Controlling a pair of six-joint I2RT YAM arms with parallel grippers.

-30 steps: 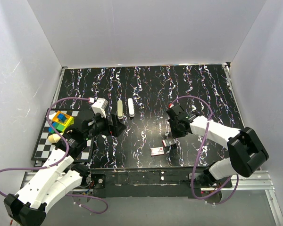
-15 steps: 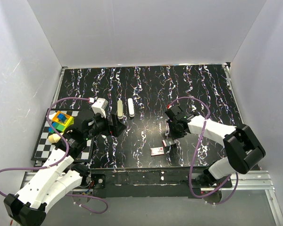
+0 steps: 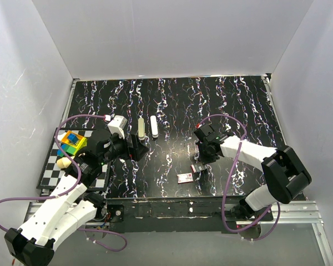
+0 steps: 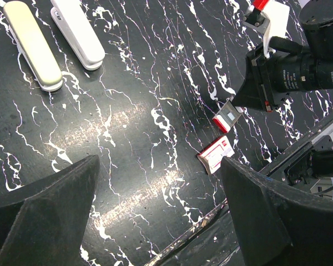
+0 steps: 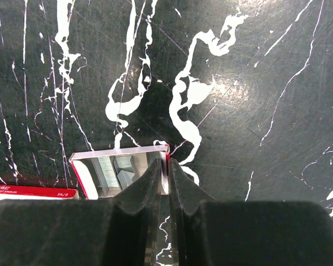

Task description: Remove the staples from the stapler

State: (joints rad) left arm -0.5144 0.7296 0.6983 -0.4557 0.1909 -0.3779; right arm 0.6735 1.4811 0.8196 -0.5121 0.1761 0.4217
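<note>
Red staple-box sleeve (image 3: 184, 178) lies just nearer than the open staple tray (image 5: 122, 151). Right gripper (image 5: 166, 165) straddles the tray's end wall, jaws narrow; whether it grips cannot be told. Left of the tray, left gripper (image 4: 160, 166) gapes wide. Farther left, beige stapler (image 3: 140, 128) and white stapler (image 3: 154, 127) lie side by side.

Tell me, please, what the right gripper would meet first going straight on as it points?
Probably the side wall of the open staple box, sitting at its tips; the table lies just beneath.

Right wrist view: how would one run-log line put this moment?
right fingers: pinching staple tray wall | left fingers: open, empty | cream stapler, white stapler: untouched
</note>
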